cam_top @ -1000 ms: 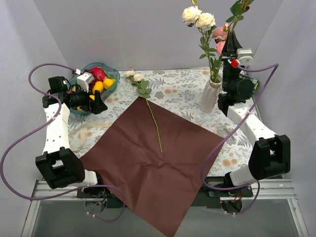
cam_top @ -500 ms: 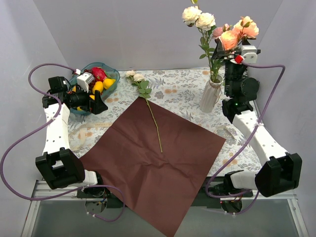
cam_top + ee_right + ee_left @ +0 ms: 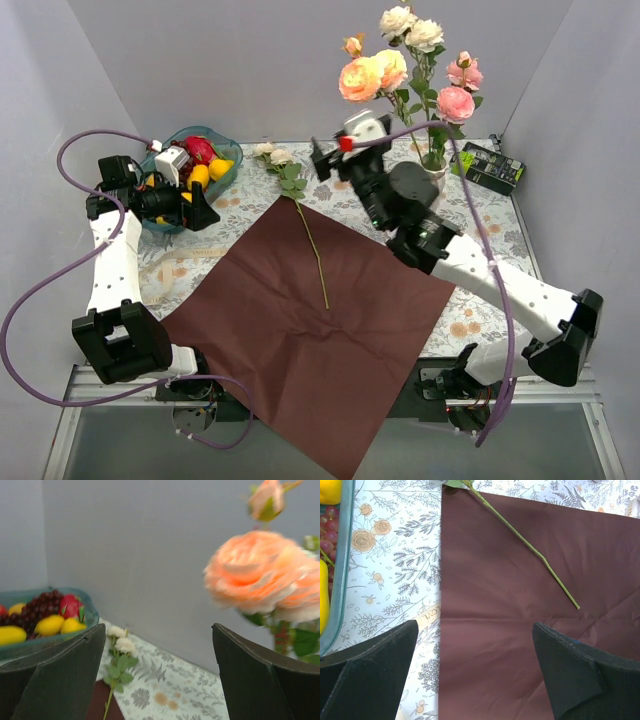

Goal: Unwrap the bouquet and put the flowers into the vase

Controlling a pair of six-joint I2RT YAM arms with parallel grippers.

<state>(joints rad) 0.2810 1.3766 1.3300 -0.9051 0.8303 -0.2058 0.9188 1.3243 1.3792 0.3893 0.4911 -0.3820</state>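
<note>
The dark red paper [image 3: 310, 330] lies spread flat on the table. One cream-headed flower [image 3: 300, 215] lies across its far corner, its stem [image 3: 520, 537] running down the paper. Peach [image 3: 368, 75], white [image 3: 410, 25] and pink roses [image 3: 455, 100] stand in the vase [image 3: 438, 168], whose body is mostly hidden behind my right arm. My right gripper [image 3: 322, 160] hangs open and empty left of the vase, facing the lying cream flower [image 3: 120, 642]. My left gripper [image 3: 197, 215] is open and empty over the paper's left edge [image 3: 442, 605].
A blue bowl of fruit [image 3: 195, 160] stands at the back left, close behind my left gripper. A black-and-green box [image 3: 492, 166] lies at the back right. A beige ribbon [image 3: 427, 617] lies on the floral cloth beside the paper. Grey walls close in three sides.
My right gripper opened and let go of the peach roses, which now stand in the vase. The right arm then swung left, away from the vase. The left arm has not moved.
</note>
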